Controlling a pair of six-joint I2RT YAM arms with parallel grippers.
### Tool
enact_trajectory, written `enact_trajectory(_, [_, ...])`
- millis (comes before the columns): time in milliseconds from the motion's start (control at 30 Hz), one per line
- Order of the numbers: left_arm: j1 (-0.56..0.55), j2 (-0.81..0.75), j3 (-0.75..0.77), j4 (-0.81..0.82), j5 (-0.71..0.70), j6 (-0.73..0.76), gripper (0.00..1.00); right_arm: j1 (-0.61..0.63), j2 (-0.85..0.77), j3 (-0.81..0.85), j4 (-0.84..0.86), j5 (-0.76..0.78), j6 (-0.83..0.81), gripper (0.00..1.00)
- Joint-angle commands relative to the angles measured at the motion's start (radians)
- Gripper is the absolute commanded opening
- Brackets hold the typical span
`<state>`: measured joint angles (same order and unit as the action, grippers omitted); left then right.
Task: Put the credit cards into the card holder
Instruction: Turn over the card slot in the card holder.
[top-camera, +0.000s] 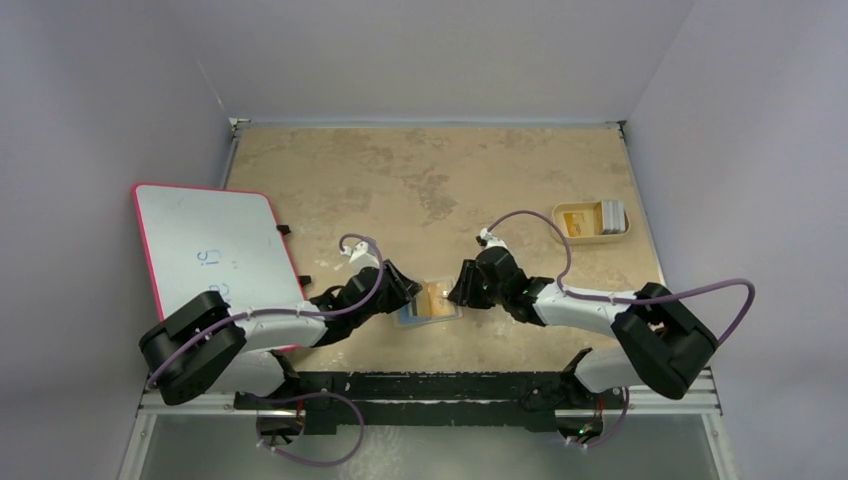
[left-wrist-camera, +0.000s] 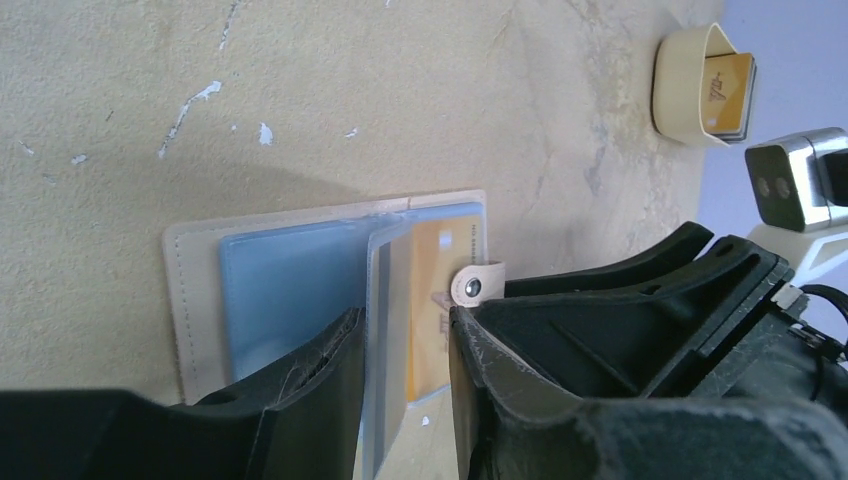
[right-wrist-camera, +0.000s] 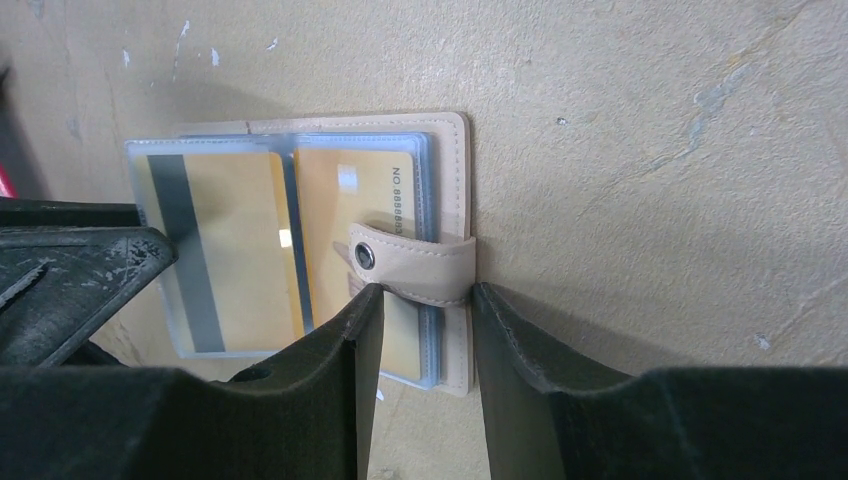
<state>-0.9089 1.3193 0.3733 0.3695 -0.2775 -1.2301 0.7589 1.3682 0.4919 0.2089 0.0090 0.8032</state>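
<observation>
The card holder (right-wrist-camera: 460, 200) is lying open and flat, gold credit cards (right-wrist-camera: 240, 230) showing inside.
Its tan snap strap (right-wrist-camera: 415, 268) is curling back over one edge. Two gold cards are sitting behind clear sleeves, one showing a dark stripe, and one sleeve (left-wrist-camera: 388, 300) is standing up off the light-blue lining. More cards (top-camera: 600, 217), gold and pale grey, are sitting well apart, far right.

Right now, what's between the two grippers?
The open card holder, holding gold cards; the top view shows it between left gripper and right gripper.
</observation>
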Motion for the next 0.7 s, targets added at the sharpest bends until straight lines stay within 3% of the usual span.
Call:
enact_trajectory(0, [0.004, -0.040, -0.011, 0.073, 0.013, 0.002, 0.34, 0.005, 0.005, 0.006, 0.007, -0.004, -0.007, 0.40])
enact_trajectory(367, [0.001, -0.033, 0.059, 0.049, 0.063, 0.035, 0.37, 0.005, -0.089, 0.047, -0.141, 0.031, -0.010, 0.41])
enact_trajectory(667, [-0.017, 0.063, 0.118, 0.099, 0.121, 0.055, 0.38, -0.050, -0.154, 0.151, -0.303, 0.175, -0.093, 0.43])
